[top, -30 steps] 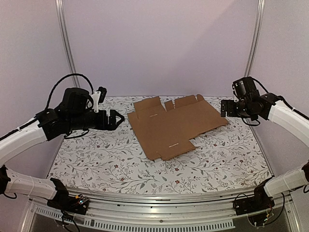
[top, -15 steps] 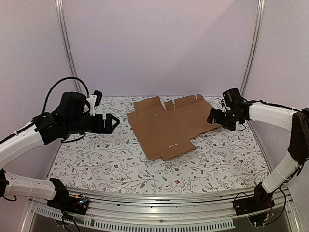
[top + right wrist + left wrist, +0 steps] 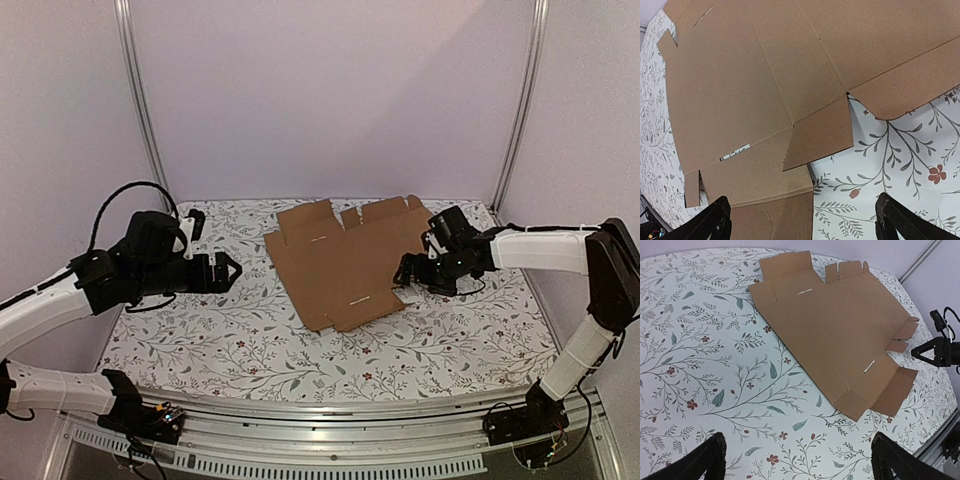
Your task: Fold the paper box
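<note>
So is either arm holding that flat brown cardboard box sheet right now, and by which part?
Nothing is held. The flat brown cardboard box sheet lies on the table, and the left gripper and right gripper are both open.

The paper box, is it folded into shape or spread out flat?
Spread flat. The paper box lies as one open sheet on the table; its flaps and tabs point outward and no wall stands up.

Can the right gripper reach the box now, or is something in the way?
Probably yes: the open right gripper hangs at the flat box's right edge, and nothing stands between them.
</note>
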You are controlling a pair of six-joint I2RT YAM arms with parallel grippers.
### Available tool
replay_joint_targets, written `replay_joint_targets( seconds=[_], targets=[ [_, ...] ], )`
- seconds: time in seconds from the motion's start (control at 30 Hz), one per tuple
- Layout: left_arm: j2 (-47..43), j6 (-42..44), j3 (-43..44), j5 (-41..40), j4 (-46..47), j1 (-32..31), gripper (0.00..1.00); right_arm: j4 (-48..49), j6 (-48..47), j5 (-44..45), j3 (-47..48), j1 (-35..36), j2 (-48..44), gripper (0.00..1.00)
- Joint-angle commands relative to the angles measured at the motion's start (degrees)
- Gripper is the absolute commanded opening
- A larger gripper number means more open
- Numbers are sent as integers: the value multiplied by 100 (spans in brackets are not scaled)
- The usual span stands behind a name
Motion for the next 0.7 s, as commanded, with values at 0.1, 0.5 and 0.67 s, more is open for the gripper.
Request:
replay_joint_targets(
  seconds=[0.1, 0.5, 0.67],
  targets=[
    [-227, -633, -457, -70, 269, 22, 99, 277, 233, -228, -341, 445, 51, 97],
    [-274, -917, -692, -131, 406, 22, 100, 817, 630, -331, -341, 1422, 254, 80],
    [-261, -945, -711, -110, 426, 22, 99, 937, 767, -407, 133, 1923, 557, 75]
  ],
)
